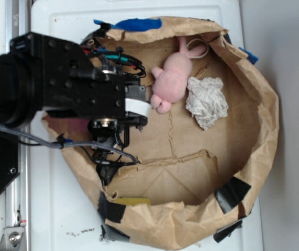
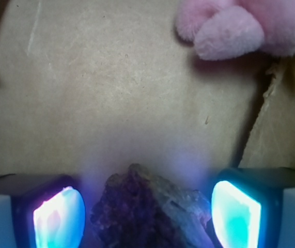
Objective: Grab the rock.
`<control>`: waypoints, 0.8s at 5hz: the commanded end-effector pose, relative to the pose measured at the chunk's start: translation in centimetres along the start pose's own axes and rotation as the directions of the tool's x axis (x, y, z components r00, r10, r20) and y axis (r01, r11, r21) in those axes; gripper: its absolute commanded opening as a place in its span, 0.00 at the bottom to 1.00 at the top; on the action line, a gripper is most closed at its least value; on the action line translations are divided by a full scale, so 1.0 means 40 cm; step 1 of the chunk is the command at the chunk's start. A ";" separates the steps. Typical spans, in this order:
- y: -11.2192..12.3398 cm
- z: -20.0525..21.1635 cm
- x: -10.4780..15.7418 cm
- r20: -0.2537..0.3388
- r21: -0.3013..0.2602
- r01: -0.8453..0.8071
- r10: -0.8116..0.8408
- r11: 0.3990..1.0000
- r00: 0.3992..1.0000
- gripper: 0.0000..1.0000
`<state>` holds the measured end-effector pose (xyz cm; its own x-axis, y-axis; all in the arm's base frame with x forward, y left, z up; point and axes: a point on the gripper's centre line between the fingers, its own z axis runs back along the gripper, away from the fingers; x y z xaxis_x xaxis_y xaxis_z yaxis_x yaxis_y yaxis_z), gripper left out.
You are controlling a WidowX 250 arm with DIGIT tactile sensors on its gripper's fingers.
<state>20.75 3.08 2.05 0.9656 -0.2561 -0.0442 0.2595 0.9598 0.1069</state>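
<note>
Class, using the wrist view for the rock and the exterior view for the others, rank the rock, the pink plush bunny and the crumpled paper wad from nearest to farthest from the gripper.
1. The rock: between the fingers of the gripper.
2. The pink plush bunny: just beyond the gripper, beside its tip.
3. The crumpled paper wad: farther on, past the bunny, near the far wall of the paper bag.

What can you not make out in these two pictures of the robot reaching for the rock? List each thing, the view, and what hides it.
- Rock: hidden in the exterior view under the arm; its lower part is cut off by the wrist view's bottom edge.
- Gripper: jaws flank the rock, but contact is lost in glow and blur.
- Pink plush bunny: mostly cut off by the wrist view's top edge.
- Paper wad: outside the wrist view.
</note>
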 end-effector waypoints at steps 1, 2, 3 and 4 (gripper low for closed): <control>-0.006 0.007 0.027 0.022 0.019 0.040 -0.041 0.999 0.999 1.00; -0.004 -0.004 0.039 0.014 0.039 0.041 -0.042 0.998 0.999 1.00; 0.000 -0.005 0.041 0.026 0.038 0.031 -0.032 0.999 0.999 0.46; 0.005 -0.001 0.043 0.037 0.034 0.021 -0.022 0.999 0.999 0.00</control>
<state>21.71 3.06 1.77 0.9555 -0.2906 -0.0517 0.2949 0.9472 0.1263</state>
